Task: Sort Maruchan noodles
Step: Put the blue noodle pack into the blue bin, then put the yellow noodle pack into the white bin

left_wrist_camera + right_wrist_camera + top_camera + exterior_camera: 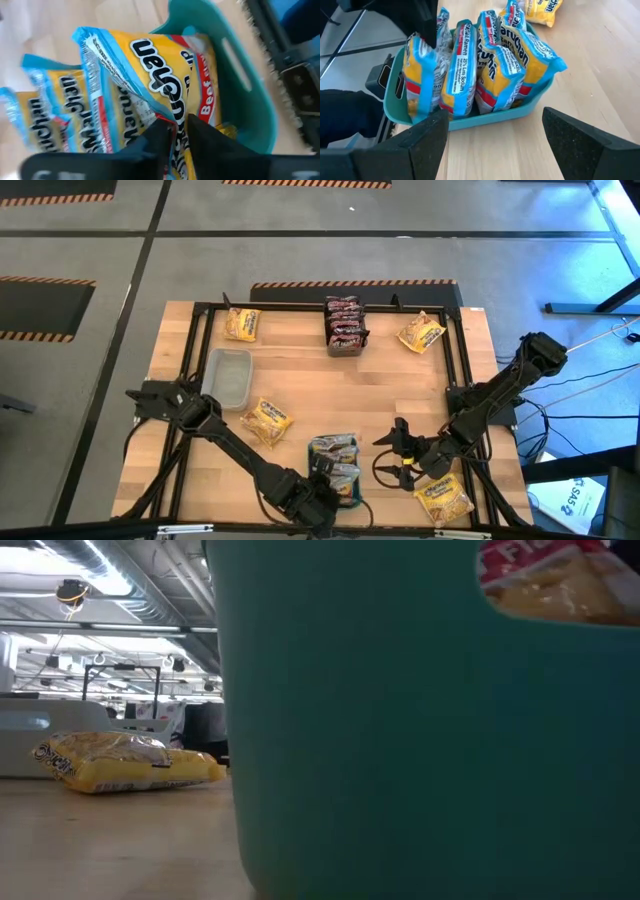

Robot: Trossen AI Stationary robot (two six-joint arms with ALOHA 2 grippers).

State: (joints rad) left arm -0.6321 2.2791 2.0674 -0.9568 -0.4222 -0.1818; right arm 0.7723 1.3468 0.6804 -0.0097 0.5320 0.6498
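Left hand (175,135) is down over the teal tray (240,80) at the near edge of the desk (330,380), its two dark fingers pinched narrowly on the edge of a yellow-and-blue Maruchan packet (165,85) standing in that tray. More blue-edged packets (55,120) stand packed right beside it. From the right wrist camera the tray (470,117) shows a row of packets (485,65) upright on edge, shoulder to shoulder.

Right hand (400,450) hangs just beside the tray, fingers spread wide, nothing between them. A yellow packet (444,498) lies flat on the desk near that hand, toward the near right corner.

Further out: another yellow packet (266,420) left of the tray, next to the clear tub (228,376). At the far edge, a yellow packet (241,324) on the left, a stack of dark packets (344,325) in the middle, another yellow packet (421,333) on the right.
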